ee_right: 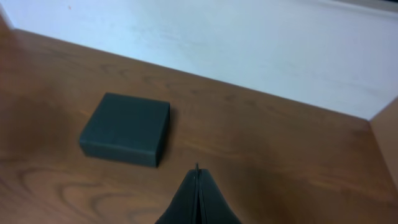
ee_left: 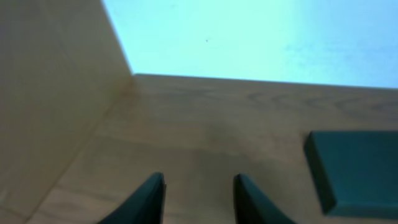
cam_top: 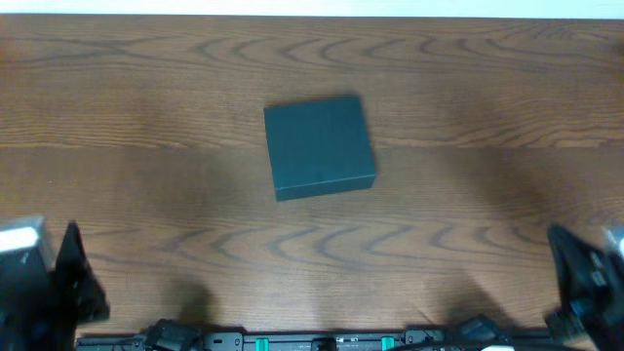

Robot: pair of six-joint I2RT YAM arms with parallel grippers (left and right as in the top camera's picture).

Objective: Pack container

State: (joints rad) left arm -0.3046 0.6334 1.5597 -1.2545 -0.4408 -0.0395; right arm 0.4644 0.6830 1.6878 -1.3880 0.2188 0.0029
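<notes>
The container (cam_top: 320, 146) is a dark teal-green square box with its lid shut, lying flat near the middle of the wooden table. It also shows at the right edge of the left wrist view (ee_left: 357, 168) and at the left of the right wrist view (ee_right: 126, 127). My left gripper (ee_left: 199, 186) is open and empty, low at the front left corner of the table (cam_top: 73, 268), well away from the box. My right gripper (ee_right: 197, 177) is shut on nothing, at the front right corner (cam_top: 585, 273), also well away from the box.
The wooden table (cam_top: 146, 195) runs to a pale wall at the back. A dark rail with green marks (cam_top: 312, 341) lies along the front edge between the two arm bases. No other loose objects show.
</notes>
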